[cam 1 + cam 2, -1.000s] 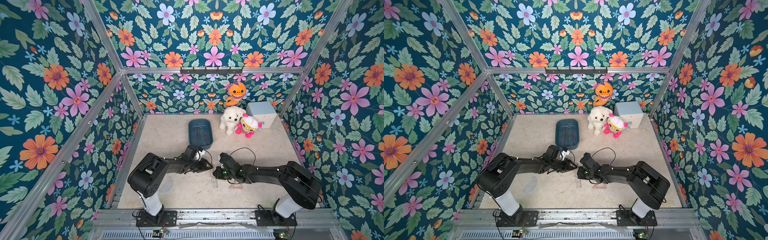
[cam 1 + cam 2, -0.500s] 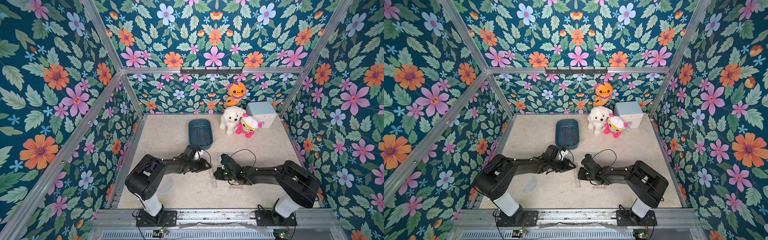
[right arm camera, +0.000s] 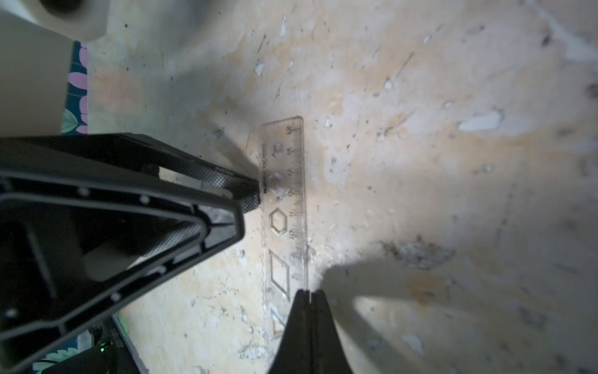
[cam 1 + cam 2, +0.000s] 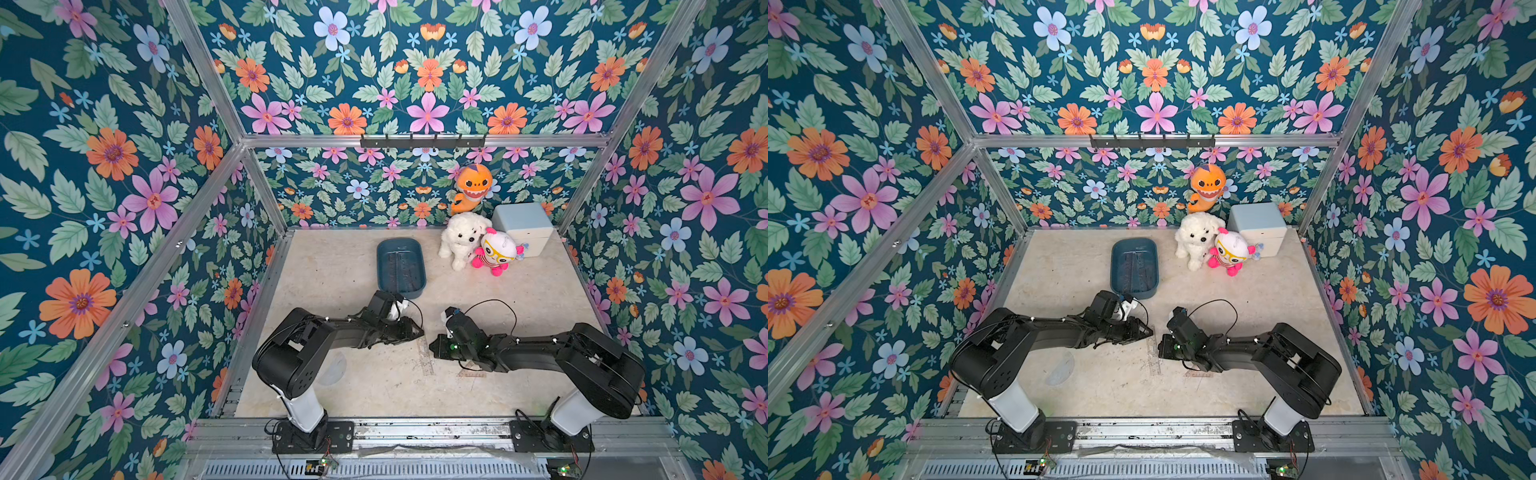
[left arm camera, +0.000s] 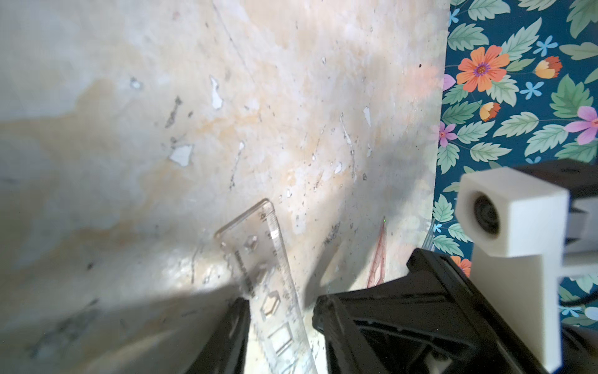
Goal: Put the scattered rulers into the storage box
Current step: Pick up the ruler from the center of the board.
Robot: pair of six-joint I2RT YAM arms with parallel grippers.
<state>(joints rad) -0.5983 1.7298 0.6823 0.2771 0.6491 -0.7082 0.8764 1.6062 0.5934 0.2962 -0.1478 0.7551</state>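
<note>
The clear ruler is lying on the table, away from the storage box. The left gripper, half open, is touching one edge; the right gripper, pinched closed, the other.

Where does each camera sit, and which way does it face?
Top views: high over the front, looking down at the table; left arm and right arm show.
Left wrist: on the left arm, facing the clear ruler; own finger, the right gripper.
Right wrist: on the right arm, facing that ruler; own shut fingertips, the left gripper.
Shared: both wrist views show the ruler.
</note>
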